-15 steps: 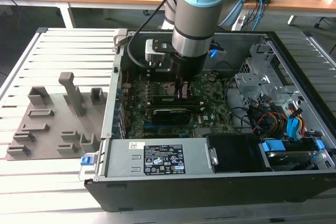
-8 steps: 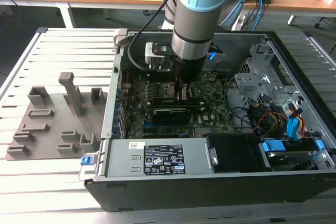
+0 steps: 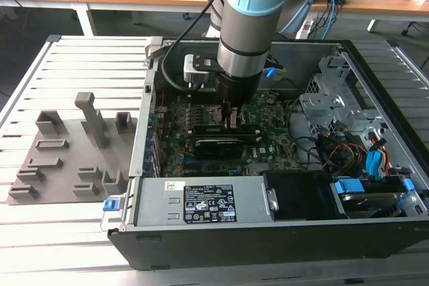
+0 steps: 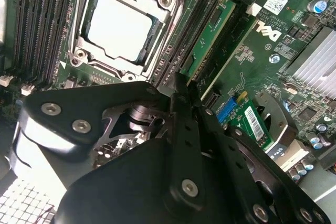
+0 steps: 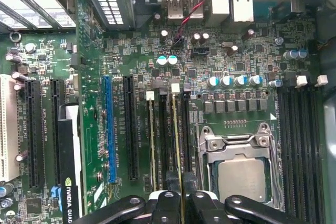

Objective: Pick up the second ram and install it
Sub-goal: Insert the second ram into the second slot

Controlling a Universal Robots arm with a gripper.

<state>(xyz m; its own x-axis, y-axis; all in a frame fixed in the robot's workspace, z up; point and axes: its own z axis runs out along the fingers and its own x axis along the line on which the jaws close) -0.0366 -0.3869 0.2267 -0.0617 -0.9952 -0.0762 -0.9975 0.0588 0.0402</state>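
The second ram [image 5: 177, 140], a thin green stick seen edge-on, stands in a memory slot beside the processor socket [image 5: 241, 177]. My gripper [image 5: 181, 195] is shut on the stick's upper edge, one black finger on each side. In the second wrist view the gripper [image 4: 184, 85] meets the end of the same green stick [image 4: 210, 35]. Another stick [image 5: 152, 140] sits two slots over, parallel to it. In the exterior view the gripper [image 3: 233, 115] reaches down inside the open computer case onto the motherboard [image 3: 268, 132].
A graphics card [image 3: 218, 147] lies just in front of the memory slots. The case's power supply [image 3: 201, 202], drive cage [image 3: 328, 92] and cables hem in the board. A grey fixture plate [image 3: 60, 159] with upright blocks lies on the slatted table at the exterior view's left.
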